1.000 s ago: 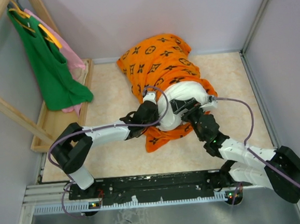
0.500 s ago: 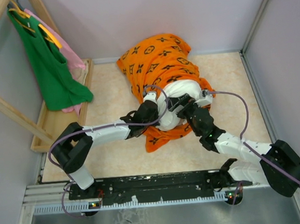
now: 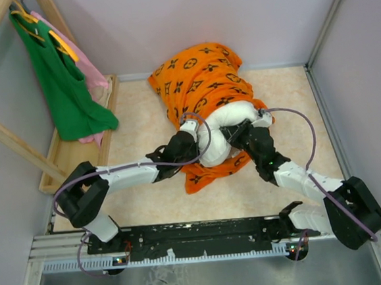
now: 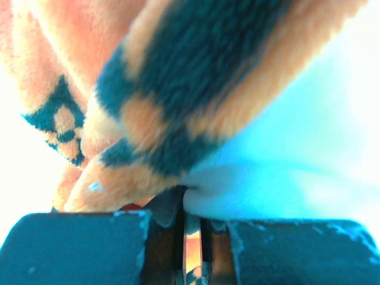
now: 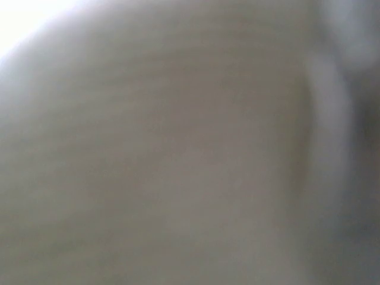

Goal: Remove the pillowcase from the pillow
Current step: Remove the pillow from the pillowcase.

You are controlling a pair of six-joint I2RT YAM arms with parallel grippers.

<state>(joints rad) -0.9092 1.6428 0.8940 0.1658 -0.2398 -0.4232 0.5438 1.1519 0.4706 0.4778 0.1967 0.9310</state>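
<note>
Beige tabletop (image 3: pixel 142 113), plump white pillow (image 3: pixel 231 116), left jaws pinching plush orange pillowcase (image 3: pixel 198 69), right jaws' state unclear.

pillowcase (image 3: pixel 201 72): 1 | pillow (image 3: pixel 233 115): 1 | robot arms (image 3: pixel 130 173): 2 | green top (image 3: pixel 64 90): 1 | pink garment (image 3: pixel 93 75): 1 | wooden tray (image 3: pixel 55 171): 1

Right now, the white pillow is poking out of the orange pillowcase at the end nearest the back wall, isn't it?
Not quite: the pillow pokes out of the orange pillowcase at the opposite, near end, as the top view shows.
</note>
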